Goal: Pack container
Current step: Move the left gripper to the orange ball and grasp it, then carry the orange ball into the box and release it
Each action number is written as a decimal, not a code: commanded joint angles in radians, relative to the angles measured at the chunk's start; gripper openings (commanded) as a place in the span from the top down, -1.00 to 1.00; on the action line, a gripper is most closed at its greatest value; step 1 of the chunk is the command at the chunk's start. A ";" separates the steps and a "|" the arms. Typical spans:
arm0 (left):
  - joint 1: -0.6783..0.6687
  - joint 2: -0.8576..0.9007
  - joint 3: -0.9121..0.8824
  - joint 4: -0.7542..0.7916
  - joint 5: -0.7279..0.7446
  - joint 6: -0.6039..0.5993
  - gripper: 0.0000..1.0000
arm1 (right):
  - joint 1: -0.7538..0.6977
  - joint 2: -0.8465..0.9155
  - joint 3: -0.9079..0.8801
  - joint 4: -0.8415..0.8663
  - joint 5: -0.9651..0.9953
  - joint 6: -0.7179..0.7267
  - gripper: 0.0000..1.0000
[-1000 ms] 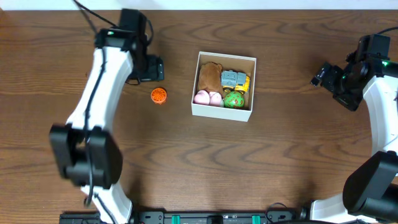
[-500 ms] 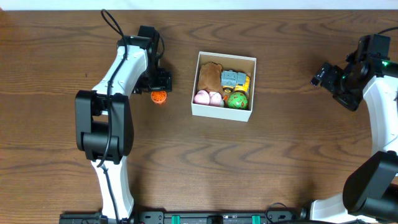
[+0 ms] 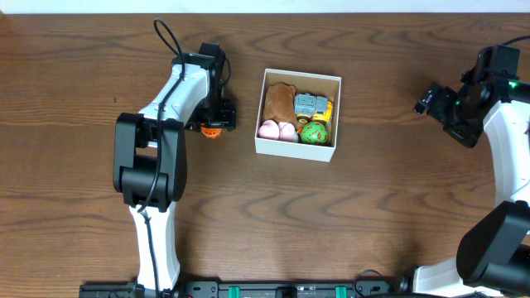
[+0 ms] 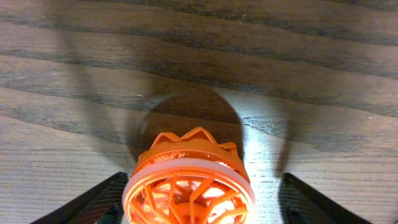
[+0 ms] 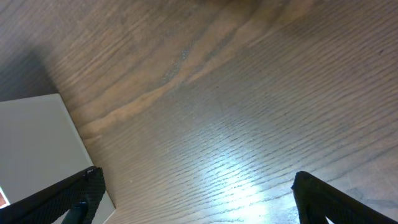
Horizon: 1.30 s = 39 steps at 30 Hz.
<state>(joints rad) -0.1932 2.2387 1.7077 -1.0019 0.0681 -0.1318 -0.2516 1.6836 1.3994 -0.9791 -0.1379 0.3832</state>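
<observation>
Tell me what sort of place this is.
Probably a robotics lab bench for manipulation trials: two white-and-black robot arms at a dark wood-grain table, with a small white cardboard box of little toys as props.

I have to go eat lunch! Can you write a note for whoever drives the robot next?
Left gripper: jaws open around the orange toy on the table, left of the container; not gripped.
Right gripper: jaws open, empty, far right.
Done: brown toy, pink toy, green toy and grey toy are in the container.
Left: grip the orange toy and put it in.
</observation>
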 commanded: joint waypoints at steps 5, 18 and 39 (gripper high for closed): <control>0.002 0.011 -0.004 -0.005 -0.001 0.005 -0.33 | -0.003 -0.021 0.011 -0.002 0.007 0.013 -0.99; 0.002 0.011 -0.004 -0.006 0.000 0.027 -0.13 | -0.003 -0.021 0.011 -0.005 0.007 0.013 -0.99; -0.017 -0.271 0.200 -0.243 -0.050 0.057 0.12 | -0.003 -0.021 0.011 -0.005 0.006 0.013 -0.98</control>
<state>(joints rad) -0.1955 2.0949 1.8458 -1.2320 0.0368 -0.0914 -0.2516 1.6836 1.3994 -0.9825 -0.1379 0.3832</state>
